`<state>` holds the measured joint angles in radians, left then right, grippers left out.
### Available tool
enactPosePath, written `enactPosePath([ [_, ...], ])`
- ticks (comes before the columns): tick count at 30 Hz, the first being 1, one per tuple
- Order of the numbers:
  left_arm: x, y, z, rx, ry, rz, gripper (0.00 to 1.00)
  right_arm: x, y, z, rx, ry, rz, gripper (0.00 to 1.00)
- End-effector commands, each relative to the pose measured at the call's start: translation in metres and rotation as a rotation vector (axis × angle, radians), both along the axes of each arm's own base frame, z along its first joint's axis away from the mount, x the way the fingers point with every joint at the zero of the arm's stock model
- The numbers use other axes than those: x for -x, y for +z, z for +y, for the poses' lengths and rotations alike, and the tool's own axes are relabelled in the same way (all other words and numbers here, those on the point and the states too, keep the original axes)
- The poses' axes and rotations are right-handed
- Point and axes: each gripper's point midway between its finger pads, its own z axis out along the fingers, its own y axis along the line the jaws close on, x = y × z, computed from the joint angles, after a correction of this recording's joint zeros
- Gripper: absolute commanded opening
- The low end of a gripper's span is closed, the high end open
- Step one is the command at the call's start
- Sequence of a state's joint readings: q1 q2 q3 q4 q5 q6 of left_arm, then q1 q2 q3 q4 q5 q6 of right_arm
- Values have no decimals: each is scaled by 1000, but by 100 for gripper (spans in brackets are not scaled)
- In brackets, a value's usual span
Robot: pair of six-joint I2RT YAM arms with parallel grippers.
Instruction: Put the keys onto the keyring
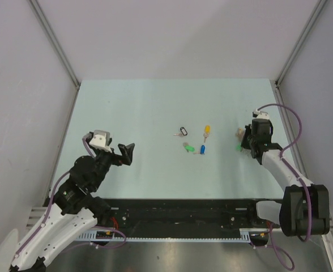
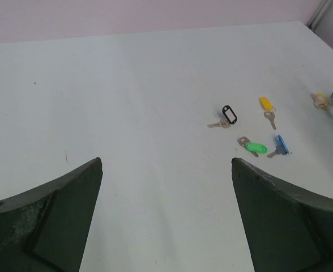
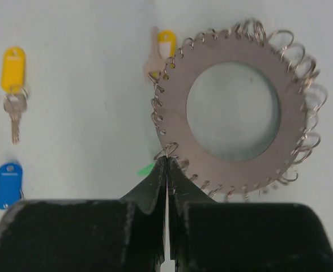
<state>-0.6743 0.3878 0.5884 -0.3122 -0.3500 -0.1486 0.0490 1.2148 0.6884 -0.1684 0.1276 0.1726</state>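
You've got a pale mint tabletop (image 1: 155, 107), plain grey walls (image 1: 172, 34) on three sides, aluminium corner posts (image 1: 53, 39), black near-edge rail (image 1: 183, 211), even light.

From where I stand I count four keys loose in the middle of the table (image 1: 155, 102): one black key (image 1: 182, 131), one yellow key (image 1: 206, 130), one green key (image 1: 189, 148) and one blue key (image 1: 202, 150). A fifth, a second yellow key (image 3: 165, 45), lies against the one ring (image 3: 175, 107). A green tag (image 3: 146, 169) peeks out beside that ring, perhaps a sixth key, mostly hidden. There are two robot arms, the left arm (image 1: 90, 170) and the right arm (image 1: 277, 161).
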Motion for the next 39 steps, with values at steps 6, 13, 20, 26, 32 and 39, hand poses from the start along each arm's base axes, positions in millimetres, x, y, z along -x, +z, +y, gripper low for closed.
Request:
enactPosePath([
  [6, 3, 11, 18, 90, 90, -31, 100, 41, -9, 12, -263, -83, -14, 11],
  [13, 9, 23, 20, 157, 83, -75, 100, 56, 31, 23, -338, -56, -125, 67],
  [20, 17, 40, 43, 216, 165, -128, 100, 89, 122, 17, -314, -39, -411, 98],
  [26, 29, 48, 63, 272, 214, -183, 100, 131, 186, 6, -241, -41, -641, 100],
  [32, 40, 53, 74, 319, 223, -231, 100, 175, 216, -13, -135, -92, -813, 100],
  [39, 50, 56, 92, 368, 269, -280, 100, 185, 218, -22, -95, -126, -813, 100],
])
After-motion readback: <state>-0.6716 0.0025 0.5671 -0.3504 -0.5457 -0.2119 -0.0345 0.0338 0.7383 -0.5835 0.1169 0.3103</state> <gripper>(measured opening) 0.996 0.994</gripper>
